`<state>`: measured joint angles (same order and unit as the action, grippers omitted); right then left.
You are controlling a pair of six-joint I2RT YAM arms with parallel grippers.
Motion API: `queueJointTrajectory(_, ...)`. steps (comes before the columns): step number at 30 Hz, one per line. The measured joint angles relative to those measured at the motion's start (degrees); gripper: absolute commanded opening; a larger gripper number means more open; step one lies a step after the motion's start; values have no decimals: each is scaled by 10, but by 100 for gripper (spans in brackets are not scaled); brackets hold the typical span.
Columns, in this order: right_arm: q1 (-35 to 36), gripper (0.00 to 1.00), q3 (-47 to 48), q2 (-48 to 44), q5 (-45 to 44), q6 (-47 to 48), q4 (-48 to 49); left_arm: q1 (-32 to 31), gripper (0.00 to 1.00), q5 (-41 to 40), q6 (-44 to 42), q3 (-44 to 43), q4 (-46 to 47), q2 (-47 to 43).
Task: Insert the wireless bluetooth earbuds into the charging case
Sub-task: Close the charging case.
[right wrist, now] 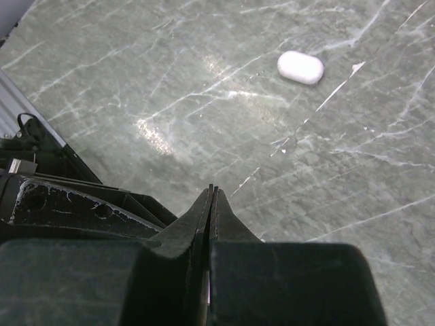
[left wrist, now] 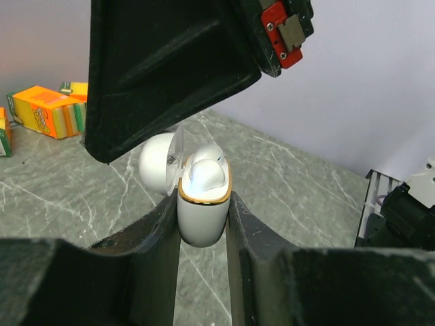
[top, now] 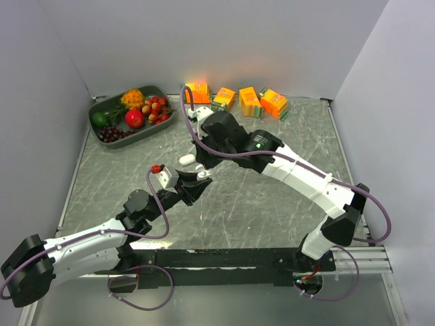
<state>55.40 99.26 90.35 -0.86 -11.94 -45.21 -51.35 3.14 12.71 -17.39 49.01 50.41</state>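
In the left claw (left wrist: 202, 234): the charging case (left wrist: 202, 204), pinched by its sides between both fingers, upright, gold-rimmed mouth up, lid (left wrist: 160, 163) swung back.
Inside the case: white rounded earbuds (left wrist: 204, 175) show in the mouth; I cannot tell whether both are fully seated.
Right claw (right wrist: 211, 193): fingers pressed flat together, nothing seen between them; it hangs just beside the open case, tips pointing down at a slant.
Case above the table (top: 258, 217): held near the middle, a little toward the left edge.
White oval piece (right wrist: 300, 68): lies flat just beyond both claws, toward the far edge, long axis crosswise to the right claw's fingers; I cannot tell whether it is an earbud.
Deciding relation: the case mouth lies close beside the right claw, so that arm looks nearer for pressing a bud home or tipping the lid shut.
Far edge: juice cartons (top: 250, 100) and fruit tray (top: 93, 112), well apart from both claws.
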Motion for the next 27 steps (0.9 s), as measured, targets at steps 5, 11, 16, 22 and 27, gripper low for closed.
queueJointTrajectory(5,7,0,-20,-9,-1,-6,15,-1,1,0,0,0,-9,0)
queueJointTrajectory(11,13,0,-40,-36,-3,-17,19,-2,1,-13,0,0,-14,0)
queueJointTrajectory(16,20,3,-48,-46,-7,-22,18,-2,1,-20,1,0,-7,0)
queueJointTrajectory(22,8,48,-77,-75,-35,-50,30,-1,1,-34,8,-1,-16,0)
queueJointTrajectory(27,-85,51,-150,-162,-33,-98,59,59,1,-31,79,-74,-116,56)
